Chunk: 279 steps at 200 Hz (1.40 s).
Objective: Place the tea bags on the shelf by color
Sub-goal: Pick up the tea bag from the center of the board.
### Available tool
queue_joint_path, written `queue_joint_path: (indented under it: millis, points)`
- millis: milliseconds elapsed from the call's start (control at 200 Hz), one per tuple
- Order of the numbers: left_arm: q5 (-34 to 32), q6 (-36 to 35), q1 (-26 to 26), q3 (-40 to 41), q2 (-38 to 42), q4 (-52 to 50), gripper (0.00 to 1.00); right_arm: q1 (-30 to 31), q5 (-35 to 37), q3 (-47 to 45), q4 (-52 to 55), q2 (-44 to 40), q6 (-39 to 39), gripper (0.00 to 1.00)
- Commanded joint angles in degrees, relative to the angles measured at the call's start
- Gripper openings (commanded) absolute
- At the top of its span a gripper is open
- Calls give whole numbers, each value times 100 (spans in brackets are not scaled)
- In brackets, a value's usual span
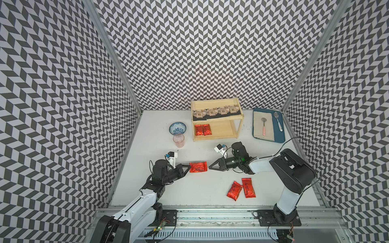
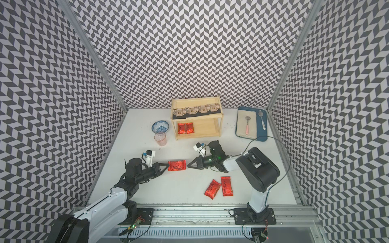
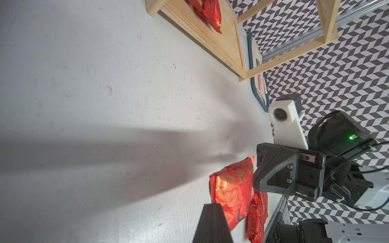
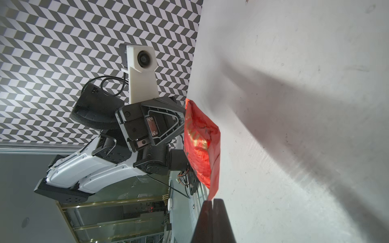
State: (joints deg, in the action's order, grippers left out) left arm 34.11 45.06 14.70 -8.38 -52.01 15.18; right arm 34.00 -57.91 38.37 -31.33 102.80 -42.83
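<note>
Top view: red pouch (image 1: 198, 167) edge in left pincer (image 1: 189, 167) (clamped).

We see bright, even light, seemingly from above; long soft shadows cross the tabletop (image 3: 84, 84) in both wrist views, and the near end-effector tips blur.

Shiny red foil pillow pouch (image 1: 197, 166), dark script; same red on four more. Flat black square packets (image 1: 216, 112), beige house print. Pale wooden shelf (image 1: 223, 128). Blue-and-white patterned bowl (image 1: 177, 128), pink-tinted glass (image 1: 179, 140), dark blue tray (image 1: 281, 136), white worktop (image 1: 189, 189), black-and-white chevron walls (image 1: 210, 52).
</note>
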Motion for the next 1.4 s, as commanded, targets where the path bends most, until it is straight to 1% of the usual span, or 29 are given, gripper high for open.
queue_joint_path:
  millis: [0,80,140,190,275,335,446,471,536,766,851,911,986,1082,1322,1392]
  points:
    - [-45,44,-15,-113,97,55,0,-18,-53,-58,-42,-138,144,0]
    - [-23,103,-11,-84,112,141,0,-22,-83,-103,-358,-111,-103,0]
    - [-6,140,-11,-100,103,152,0,-32,-139,-233,-873,-139,-438,0]
    - [-9,165,-11,-111,123,152,0,-29,-112,-399,-1400,-217,-787,10]
    - [-18,199,-12,-129,142,151,0,-12,17,-543,-1793,-389,-1083,21]
    - [-17,222,-11,-137,146,152,0,15,164,-571,-1708,-530,-1039,31]
    - [16,253,-14,-146,146,187,0,92,361,-533,-1444,-601,-894,45]
    - [16,261,-12,-146,148,196,0,113,383,-515,-1420,-587,-887,47]
    - [34,292,-11,-145,153,213,0,172,421,-466,-1422,-504,-896,49]
    - [61,334,-11,-163,249,212,0,330,450,-257,-1475,-159,-1005,49]
    - [70,350,-11,-163,271,196,0,383,447,-195,-1498,-76,-1020,46]
    - [65,349,-13,-173,266,206,0,406,438,-163,-1540,-22,-1051,42]
    - [74,359,-11,-176,261,212,0,420,418,-154,-1622,49,-1110,32]
    - [87,357,-11,-181,275,205,0,425,386,-148,-1734,99,-1168,24]
    - [114,381,-11,-207,316,189,0,432,408,-104,-1646,202,-1162,17]
    - [114,388,-11,-225,347,163,0,432,429,-49,-1508,238,-1119,12]
